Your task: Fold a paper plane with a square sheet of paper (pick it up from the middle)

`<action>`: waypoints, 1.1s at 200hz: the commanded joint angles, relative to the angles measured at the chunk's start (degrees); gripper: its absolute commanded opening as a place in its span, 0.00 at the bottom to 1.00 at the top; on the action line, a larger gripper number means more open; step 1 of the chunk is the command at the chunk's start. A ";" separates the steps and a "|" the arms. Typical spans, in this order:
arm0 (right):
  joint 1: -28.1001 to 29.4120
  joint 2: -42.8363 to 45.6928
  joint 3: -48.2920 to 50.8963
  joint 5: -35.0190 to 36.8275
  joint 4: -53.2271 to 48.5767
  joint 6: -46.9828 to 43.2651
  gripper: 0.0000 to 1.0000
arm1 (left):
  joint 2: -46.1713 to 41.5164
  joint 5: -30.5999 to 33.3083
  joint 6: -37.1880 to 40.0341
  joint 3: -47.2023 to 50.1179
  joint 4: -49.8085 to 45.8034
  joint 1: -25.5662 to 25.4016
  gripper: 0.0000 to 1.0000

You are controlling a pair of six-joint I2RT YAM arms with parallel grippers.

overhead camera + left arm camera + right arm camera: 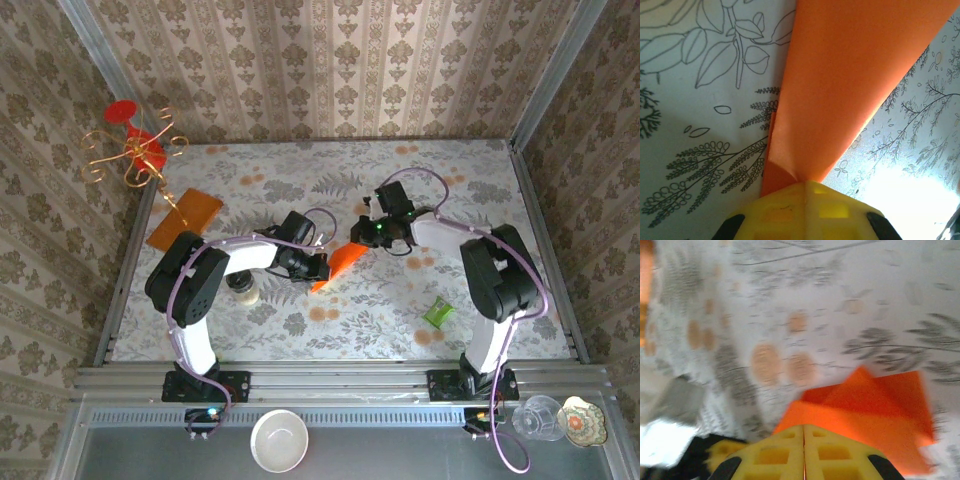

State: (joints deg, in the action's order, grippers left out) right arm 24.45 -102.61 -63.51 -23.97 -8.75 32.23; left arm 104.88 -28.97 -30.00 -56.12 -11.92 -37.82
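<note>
The square sheet of paper [343, 261], bright red-orange and creased into triangular flaps, hangs just above the middle of the table between both grippers. My left gripper [318, 268] is shut on its lower left end. In the left wrist view the paper [850, 75] fans out from the pinched yellow fingertips [790, 200] of that gripper [806, 184]. My right gripper [363, 237] is shut on the upper right end. In the right wrist view the folded paper [875, 410] runs in under that gripper [804, 429], whose jaws are pressed together.
A duller amber-orange sheet [185, 217] lies at the back left beside a red and gold wire stand [135, 150]. A small jar [245, 290] stands by the left arm. A green wrapper [438, 313] lies front right. A bowl [279, 440] and a glass [540, 418] sit below the table's front rail.
</note>
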 commanded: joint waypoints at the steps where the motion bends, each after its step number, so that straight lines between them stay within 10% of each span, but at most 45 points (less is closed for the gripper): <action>1: 4.25 0.35 2.98 3.55 0.73 3.43 0.09 | 1.12 2.25 -0.76 2.10 -5.64 0.12 0.00; 101: 5.61 -8.00 4.47 1.86 6.91 6.97 0.03 | 0.33 2.26 -1.39 2.85 -5.54 0.29 0.00; 220: -14.16 -8.47 3.84 -3.07 7.40 2.76 0.02 | -1.53 0.69 -1.50 5.80 -4.01 1.00 0.00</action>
State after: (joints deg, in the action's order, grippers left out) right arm 12.69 -110.78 -58.74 -29.78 -0.36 37.23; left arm 103.31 -29.87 -31.29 -52.36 -7.18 -37.34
